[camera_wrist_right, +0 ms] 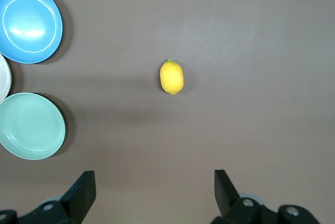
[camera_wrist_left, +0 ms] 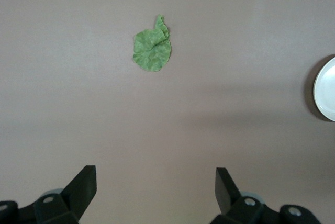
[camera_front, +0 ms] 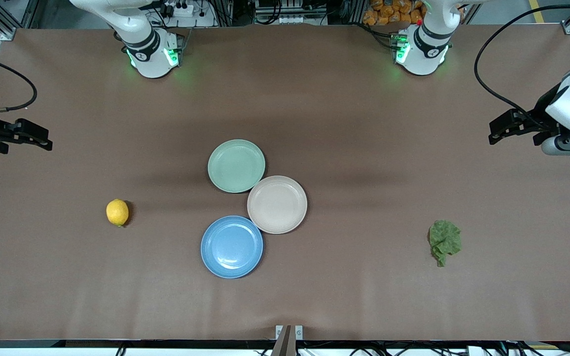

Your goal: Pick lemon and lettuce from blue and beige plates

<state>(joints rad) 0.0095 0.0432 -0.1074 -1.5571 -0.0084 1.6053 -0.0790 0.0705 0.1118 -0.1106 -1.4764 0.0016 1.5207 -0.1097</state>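
Both claws hang wide open and empty at the counter's ends, the right claw (camera_wrist_right: 152,192) above the lemon (camera_wrist_right: 171,77), the left claw (camera_wrist_left: 156,190) above the lettuce (camera_wrist_left: 152,50), each seemingly lined up to descend; all three plates sit bare mid-counter.

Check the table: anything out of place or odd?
Yes. The lemon and lettuce lie on the bare table, not on plates: lemon toward the right arm's end, lettuce toward the left arm's. The blue plate, beige plate and mint-green plate cluster mid-table, rims touching, nothing on them. Nothing spilled or damaged.
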